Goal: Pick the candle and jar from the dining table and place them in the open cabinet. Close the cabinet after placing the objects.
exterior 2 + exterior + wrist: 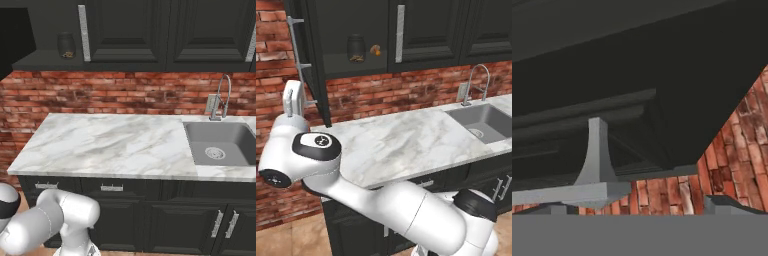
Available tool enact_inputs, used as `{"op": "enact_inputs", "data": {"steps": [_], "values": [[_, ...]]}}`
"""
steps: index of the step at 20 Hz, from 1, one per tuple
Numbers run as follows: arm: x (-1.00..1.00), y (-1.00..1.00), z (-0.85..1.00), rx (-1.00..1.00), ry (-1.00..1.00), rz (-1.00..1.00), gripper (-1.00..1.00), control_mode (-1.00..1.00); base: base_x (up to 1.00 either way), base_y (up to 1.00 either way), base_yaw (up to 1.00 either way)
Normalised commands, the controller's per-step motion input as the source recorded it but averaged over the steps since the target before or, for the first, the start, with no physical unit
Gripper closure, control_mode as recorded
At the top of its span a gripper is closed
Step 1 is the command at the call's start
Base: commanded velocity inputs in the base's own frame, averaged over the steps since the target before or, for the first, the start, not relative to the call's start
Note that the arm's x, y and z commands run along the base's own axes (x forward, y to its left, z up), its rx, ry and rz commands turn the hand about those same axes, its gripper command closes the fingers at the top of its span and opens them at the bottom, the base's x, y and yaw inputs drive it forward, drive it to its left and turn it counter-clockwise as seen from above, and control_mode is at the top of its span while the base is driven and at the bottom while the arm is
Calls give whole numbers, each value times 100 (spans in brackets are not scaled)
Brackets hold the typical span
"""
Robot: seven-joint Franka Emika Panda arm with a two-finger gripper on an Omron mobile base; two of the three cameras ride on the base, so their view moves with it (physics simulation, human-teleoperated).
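My fingers (634,209) stand spread wide with nothing between them, low in the hand view, right under the open door (662,75) and its silver handle (592,165). The jar (356,48) and candle (375,49) sit side by side on the cabinet (351,67) shelf, upper middle of the left view. The marble top (406,140) lies below.

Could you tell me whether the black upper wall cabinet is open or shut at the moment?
Open. The black upper wall cabinet's door swings out leftward, exposing the dark rounded jar and small tan candle on the shelf inside.
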Motion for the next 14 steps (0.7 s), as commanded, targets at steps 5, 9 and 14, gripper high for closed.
{"op": "enact_inputs", "data": {"steps": [5, 9, 14], "values": [[49, 0, 0, 0, 0, 0, -100, -100, 0, 0, 0], [31, -3, 0, 0, 0, 0, -100, -100, 0, 0, 0], [14, -23, 7, 0, -2, 0, -100, -100, 0, 0, 0]]}}
